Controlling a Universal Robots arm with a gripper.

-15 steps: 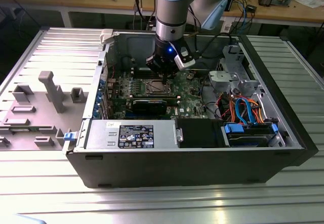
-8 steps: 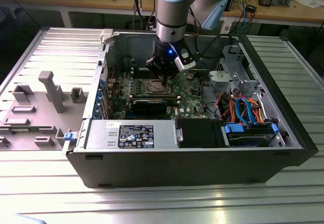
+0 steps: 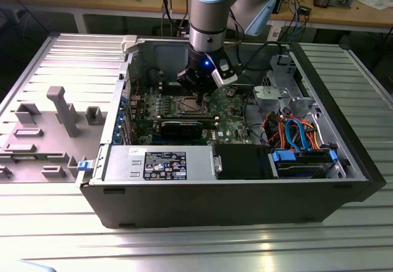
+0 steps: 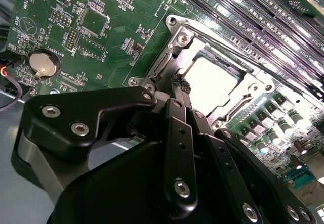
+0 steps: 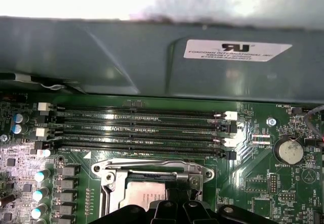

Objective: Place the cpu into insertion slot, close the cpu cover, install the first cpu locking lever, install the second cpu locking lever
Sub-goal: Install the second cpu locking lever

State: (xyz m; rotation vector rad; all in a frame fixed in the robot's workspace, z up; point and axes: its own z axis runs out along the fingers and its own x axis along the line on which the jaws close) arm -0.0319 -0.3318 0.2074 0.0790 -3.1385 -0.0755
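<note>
The cpu lies flat in the insertion slot, its silvery top bright in both wrist views. The cpu cover lies down over it as a metal frame, with the chip showing through its window; the cover's edge runs along the chip's far side. My gripper hangs just above the socket's corner, black fingers pressed together with nothing visible between them. The exterior view has the gripper low inside the open computer case, right over the socket.
Long black memory slots run beside the socket, under the case wall. A coin battery sits on the green board. The labelled power supply box and coloured cables fill the case's near side. A grey fixture stands outside.
</note>
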